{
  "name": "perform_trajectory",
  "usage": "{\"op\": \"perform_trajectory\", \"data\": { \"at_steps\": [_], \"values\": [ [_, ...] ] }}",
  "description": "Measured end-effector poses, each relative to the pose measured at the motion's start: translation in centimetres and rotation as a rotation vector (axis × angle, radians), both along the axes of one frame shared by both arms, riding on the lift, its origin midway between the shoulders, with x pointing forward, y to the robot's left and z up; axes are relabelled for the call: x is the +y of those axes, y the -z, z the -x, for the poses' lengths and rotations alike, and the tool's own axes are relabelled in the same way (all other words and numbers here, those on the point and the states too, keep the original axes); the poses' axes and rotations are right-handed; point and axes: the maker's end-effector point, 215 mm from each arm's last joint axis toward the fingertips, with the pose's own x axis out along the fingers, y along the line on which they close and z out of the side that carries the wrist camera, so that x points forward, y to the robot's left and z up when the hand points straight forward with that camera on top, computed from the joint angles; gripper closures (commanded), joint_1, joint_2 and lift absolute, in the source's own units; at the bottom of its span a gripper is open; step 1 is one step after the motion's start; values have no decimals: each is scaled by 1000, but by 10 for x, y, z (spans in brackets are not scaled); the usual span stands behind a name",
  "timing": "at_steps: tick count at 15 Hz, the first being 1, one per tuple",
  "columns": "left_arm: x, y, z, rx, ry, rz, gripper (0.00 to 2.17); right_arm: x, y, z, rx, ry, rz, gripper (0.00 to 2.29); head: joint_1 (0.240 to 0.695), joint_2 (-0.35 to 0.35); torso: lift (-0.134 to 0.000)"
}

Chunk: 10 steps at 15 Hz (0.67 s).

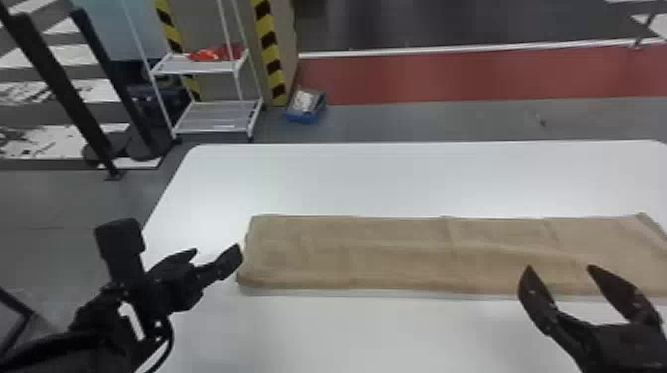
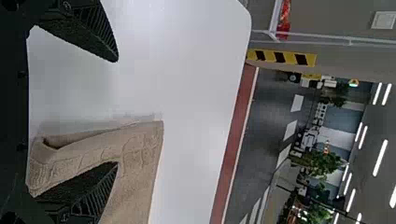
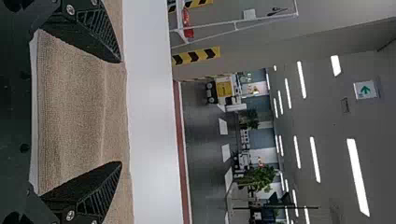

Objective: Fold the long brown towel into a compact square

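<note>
The brown towel (image 1: 397,255) lies on the white table (image 1: 397,178) as a long strip from left to right, and its right end goes to the border of the head view. At its left end, the left wrist view shows layers with a small gap between them. Some creases cross the cloth.

The left gripper (image 1: 214,254) is at this left end, with its two fingers spread: one is at the cloth, the other is over the bare table. If the finger touches the towel, I cannot tell. The right gripper (image 1: 560,268) is at the near long edge, farther to the right, also with spread fingers, and nothing is pinched.

About writing: the left arm carries a white mark (image 1: 131,321), and in the right wrist view a pale sign (image 3: 365,90) bears a green arrow. Far left, behind the table, a white rack (image 1: 218,116) holds a red object (image 1: 213,53); a blue box (image 1: 303,116) is on the floor just beside.
</note>
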Motion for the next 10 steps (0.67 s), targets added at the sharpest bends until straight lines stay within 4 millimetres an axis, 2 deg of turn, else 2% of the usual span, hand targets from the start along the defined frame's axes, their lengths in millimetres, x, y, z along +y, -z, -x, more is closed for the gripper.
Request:
{"op": "perform_trajectory", "data": {
  "at_steps": [5,10],
  "values": [
    [-10,29,-7,92,17,54,201,0,0,0,0,0,1,110,695,109,-123],
    [-36,44,0,166,81,128,329,0,0,0,0,0,1,113,695,83,-123]
  ]
}}
